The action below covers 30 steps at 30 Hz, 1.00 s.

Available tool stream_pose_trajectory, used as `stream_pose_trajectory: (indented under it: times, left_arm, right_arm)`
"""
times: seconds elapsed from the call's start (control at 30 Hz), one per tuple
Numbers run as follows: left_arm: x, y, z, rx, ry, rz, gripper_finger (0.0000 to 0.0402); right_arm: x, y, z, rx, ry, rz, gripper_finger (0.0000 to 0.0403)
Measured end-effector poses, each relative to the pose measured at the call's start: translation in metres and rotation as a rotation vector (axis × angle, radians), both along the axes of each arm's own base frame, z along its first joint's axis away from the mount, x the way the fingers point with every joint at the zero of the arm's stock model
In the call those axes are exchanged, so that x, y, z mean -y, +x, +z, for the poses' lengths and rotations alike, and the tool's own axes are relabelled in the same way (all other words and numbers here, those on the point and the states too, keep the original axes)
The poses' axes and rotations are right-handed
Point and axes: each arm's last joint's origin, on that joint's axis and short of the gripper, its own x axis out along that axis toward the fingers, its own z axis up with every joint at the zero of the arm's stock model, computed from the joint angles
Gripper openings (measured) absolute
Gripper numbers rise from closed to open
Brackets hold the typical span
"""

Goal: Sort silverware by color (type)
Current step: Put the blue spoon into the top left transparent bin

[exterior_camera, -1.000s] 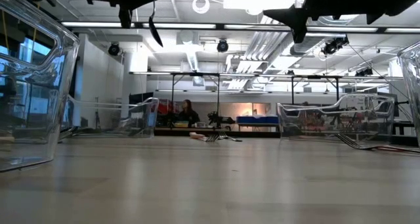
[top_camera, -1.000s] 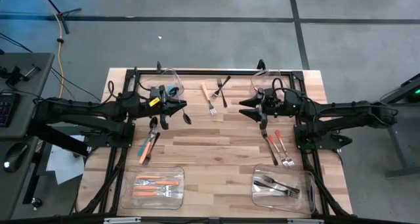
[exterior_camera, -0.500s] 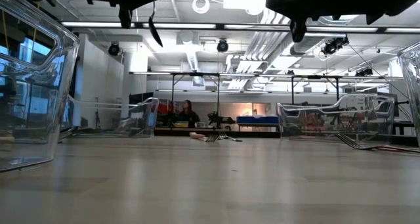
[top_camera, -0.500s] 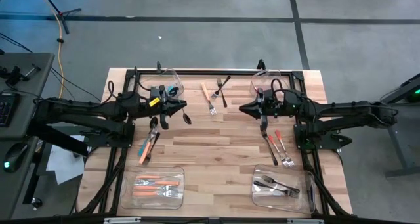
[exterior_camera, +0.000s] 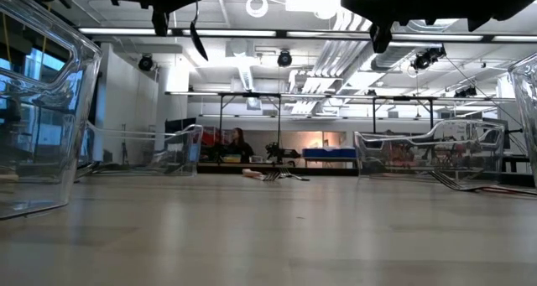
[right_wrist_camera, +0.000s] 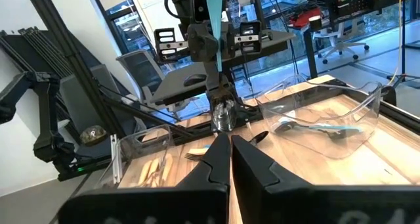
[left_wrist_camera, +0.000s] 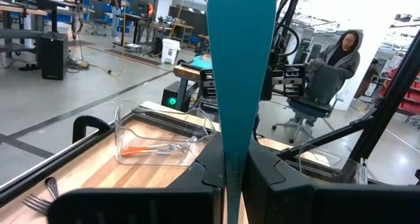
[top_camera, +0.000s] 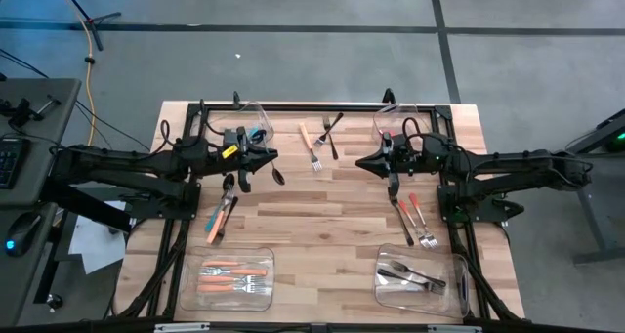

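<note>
The table [top_camera: 322, 201] is of pale wood strips, smooth and slightly shiny. The bins [top_camera: 237, 272] are clear glossy plastic. The spoon [left_wrist_camera: 239, 73] has a matt teal handle, and its bowl [right_wrist_camera: 223, 114] is shiny metal. The arms [top_camera: 127, 162] look matt black.

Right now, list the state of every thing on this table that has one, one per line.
Left gripper: shut on teal-handled spoon, raised off the table.
Right gripper: shut, empty, raised.
Clear bin near left: holds orange-handled forks.
Clear bin near right: holds dark metal cutlery.
Clear bin far left: holds teal-handled cutlery.
Red-handled forks: loose on the wooden table.
</note>
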Motion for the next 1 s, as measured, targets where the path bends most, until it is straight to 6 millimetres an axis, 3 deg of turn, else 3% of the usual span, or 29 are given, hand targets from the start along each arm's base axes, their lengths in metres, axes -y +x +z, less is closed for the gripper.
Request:
stream_pose_trajectory:
  times: [0.27,0.43,0.63,0.8,1.0]
  left_arm:
    - [-0.01,0.0,0.008,0.022,-0.061,0.055,0.0011]
    - [-0.039,-0.004,0.037,-0.054,-0.049,0.237,0.001]
    - [-0.085,-0.01,0.052,-0.389,-0.036,0.445,0.0009]
    - [-0.12,-0.01,0.038,-0.695,-0.054,0.537,0.0009]
    - [-0.152,-0.008,-0.002,-1.016,-0.117,0.658,0.0008]
  right_arm:
    - [0.0,0.0,0.0,0.0,0.0,-0.001,0.0]
    - [0.001,0.0,0.0,0.0,0.0,-0.004,0.0]
    - [0.001,0.0,-0.003,-0.03,0.029,-0.005,0.0]
    - [0.001,0.0,-0.007,-0.069,0.036,-0.005,0.0]
    - [0.001,0.0,-0.009,-0.093,0.04,-0.007,0.0]
